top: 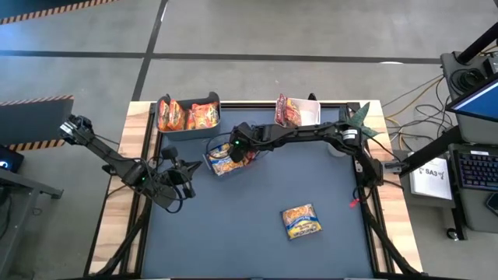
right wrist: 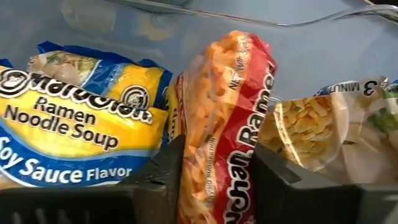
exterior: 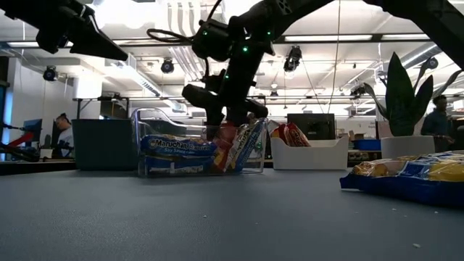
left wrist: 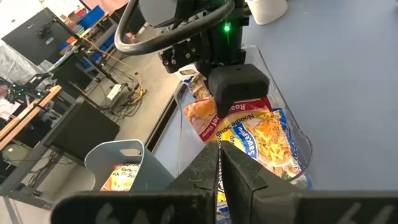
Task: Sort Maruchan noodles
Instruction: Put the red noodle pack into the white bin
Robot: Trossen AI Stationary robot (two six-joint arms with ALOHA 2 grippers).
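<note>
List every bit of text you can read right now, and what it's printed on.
"Ramen Noodle Soup" and "Soy Sauce Flavor": blue and yellow packet in the clear bin.
"Ramen", partly cut off: red packet between the right gripper fingers.
"3 MINUT", upside down: packet beside it.
"Maruchan": blue packet, low view.
"SA3": white sheet off the table.
Loose packet: unreadable.

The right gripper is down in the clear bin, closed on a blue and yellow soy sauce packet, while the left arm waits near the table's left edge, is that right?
Not quite. The right gripper is in the clear bin, but the right wrist view shows its fingers around a red packet; the blue and yellow soy sauce packet lies beside it, ungripped. The left gripper does wait at the table's left.
</note>
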